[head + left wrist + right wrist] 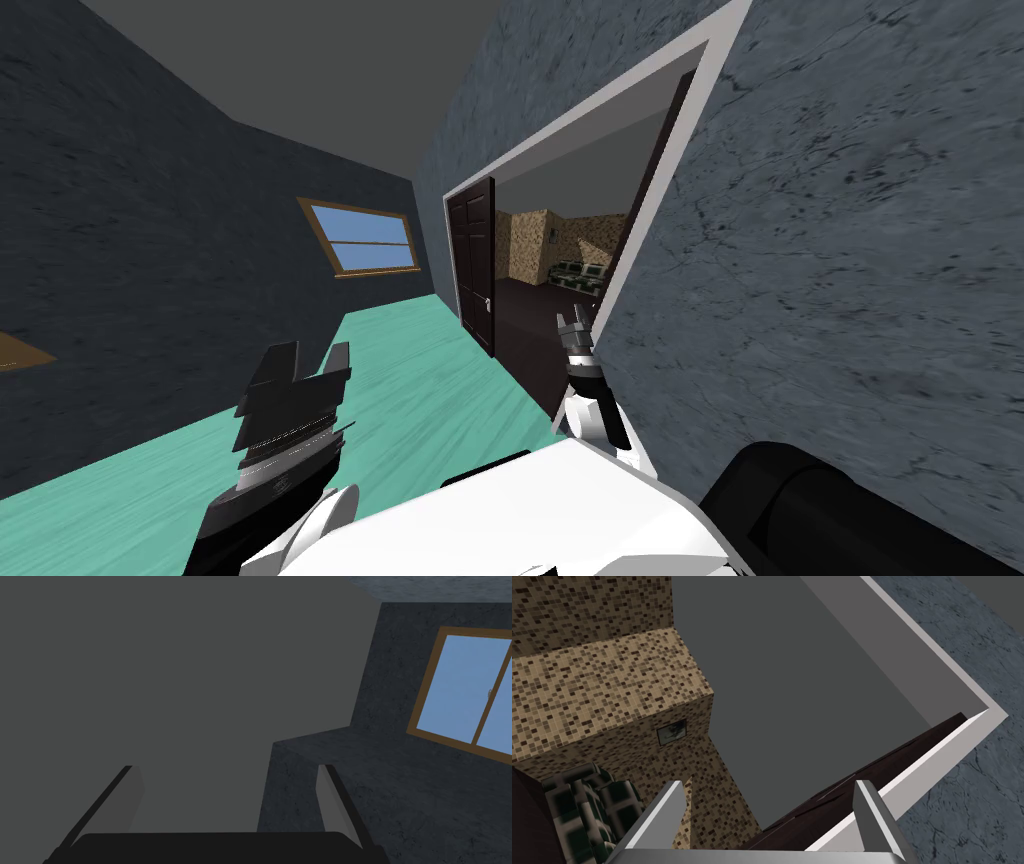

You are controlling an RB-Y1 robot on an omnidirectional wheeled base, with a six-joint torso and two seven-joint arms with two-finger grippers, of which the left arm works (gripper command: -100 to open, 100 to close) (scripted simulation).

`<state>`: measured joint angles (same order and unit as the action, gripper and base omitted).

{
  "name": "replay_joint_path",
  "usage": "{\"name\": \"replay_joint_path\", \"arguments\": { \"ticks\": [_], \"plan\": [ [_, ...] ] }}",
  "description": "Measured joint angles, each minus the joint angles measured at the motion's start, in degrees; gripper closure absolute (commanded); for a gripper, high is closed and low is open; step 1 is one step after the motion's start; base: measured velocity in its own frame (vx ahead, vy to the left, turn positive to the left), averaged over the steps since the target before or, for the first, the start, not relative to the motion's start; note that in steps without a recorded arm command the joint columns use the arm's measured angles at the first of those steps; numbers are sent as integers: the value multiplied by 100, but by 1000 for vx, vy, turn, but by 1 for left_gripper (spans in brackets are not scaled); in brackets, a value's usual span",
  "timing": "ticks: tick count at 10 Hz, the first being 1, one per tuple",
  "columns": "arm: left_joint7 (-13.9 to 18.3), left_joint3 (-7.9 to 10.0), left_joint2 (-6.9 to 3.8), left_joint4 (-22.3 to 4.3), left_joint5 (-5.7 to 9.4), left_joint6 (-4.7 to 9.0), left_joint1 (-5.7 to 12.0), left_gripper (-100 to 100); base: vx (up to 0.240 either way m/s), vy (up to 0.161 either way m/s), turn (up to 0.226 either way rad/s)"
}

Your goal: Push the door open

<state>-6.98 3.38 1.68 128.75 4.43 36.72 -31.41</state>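
Door (pixel 862 773) stands open beside the released right end effector (pixel 573 320); left end effector (pixel 310 362) released too.

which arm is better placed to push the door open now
Right. The right tool sits open beside the white door frame, with the dark door just ahead. The left tool, also open, is over the green floor, away from it.

We are logging the dark brown door (pixel 902 758) standing swung well inward, showing nearly edge-on, lying close along the doorway's white frame (pixel 937 756).
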Motion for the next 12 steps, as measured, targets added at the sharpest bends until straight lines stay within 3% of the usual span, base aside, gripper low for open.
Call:
{"name": "replay_joint_path", "arguments": {
  "ticks": [8,12],
  "plan": [
    [174,-199,-292,-954,-100,138,410,-100,113,43,-61],
    [245,-313,-383,-1450,-165,161,673,-100,91,45,-59]
  ]
}}
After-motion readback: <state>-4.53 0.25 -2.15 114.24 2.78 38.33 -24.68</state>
